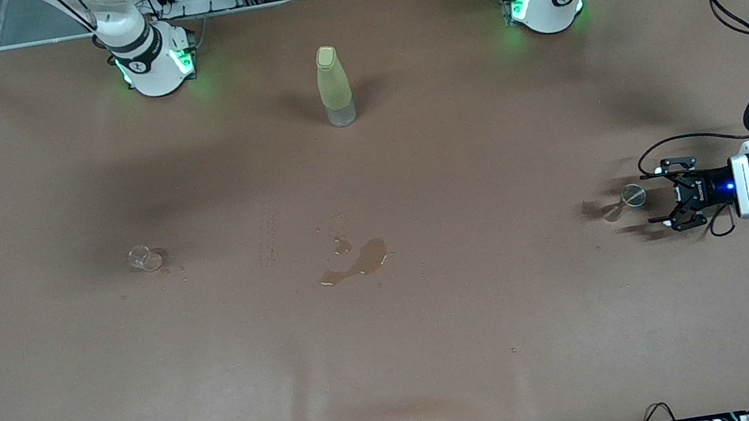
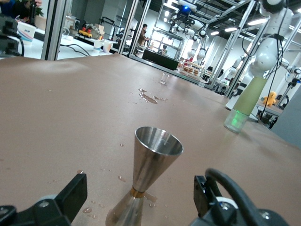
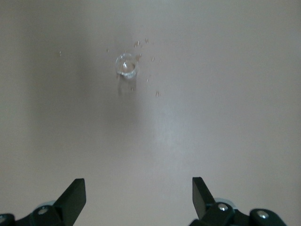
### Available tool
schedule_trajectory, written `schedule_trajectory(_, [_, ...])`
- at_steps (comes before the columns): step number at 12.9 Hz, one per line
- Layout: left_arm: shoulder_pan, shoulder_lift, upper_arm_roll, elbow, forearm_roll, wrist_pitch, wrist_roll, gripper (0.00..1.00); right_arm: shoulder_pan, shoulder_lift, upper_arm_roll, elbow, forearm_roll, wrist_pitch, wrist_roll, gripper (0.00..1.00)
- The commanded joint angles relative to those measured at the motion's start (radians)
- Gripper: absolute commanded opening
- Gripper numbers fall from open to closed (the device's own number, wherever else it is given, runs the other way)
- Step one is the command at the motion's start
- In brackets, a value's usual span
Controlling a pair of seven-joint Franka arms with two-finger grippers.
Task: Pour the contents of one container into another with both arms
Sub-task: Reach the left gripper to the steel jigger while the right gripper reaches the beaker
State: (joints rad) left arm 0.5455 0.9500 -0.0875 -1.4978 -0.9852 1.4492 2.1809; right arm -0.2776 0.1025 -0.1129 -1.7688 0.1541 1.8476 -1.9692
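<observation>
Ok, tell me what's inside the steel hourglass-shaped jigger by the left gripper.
The steel hourglass-shaped jigger stands upright; its upper cup's inner wall looks bare, but the cup's bottom is hidden by the rim.

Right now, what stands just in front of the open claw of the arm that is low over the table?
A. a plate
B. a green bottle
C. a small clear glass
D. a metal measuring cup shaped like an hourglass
D: the metal jigger stands upright just in front of the open fingers of the left gripper, not yet touched.
</observation>
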Motion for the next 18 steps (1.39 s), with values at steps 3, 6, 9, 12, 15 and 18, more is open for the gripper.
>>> schedule_trajectory(3, [-0.035,0.033,-0.02,0.016,-0.021,-0.017,0.063,1.0,-0.017,0.083,-0.028,-0.047,0.183,0.048,-0.179,1.0])
schedule_trajectory(6, [-0.038,0.038,-0.018,0.021,-0.018,-0.013,0.099,1.0,-0.012,0.157,-0.068,-0.06,0.303,0.053,-0.305,1.0])
schedule_trajectory(9, [-0.056,0.047,-0.018,0.021,-0.02,0.011,0.122,1.0,-0.018,0.221,-0.094,-0.078,0.422,0.044,-0.419,1.0])
schedule_trajectory(12, [-0.05,0.065,-0.018,0.021,-0.021,0.011,0.146,1.0,-0.02,0.258,-0.119,-0.13,0.531,0.042,-0.512,1.0])
schedule_trajectory(15, [-0.044,0.075,-0.018,0.021,-0.021,0.011,0.148,1.0,-0.026,0.31,-0.134,-0.149,0.617,0.003,-0.598,1.0])
schedule_trajectory(18, [-0.039,0.073,-0.018,0.021,-0.036,0.01,0.145,0.91,-0.038,0.368,-0.142,-0.162,0.689,-0.044,-0.69,1.0])
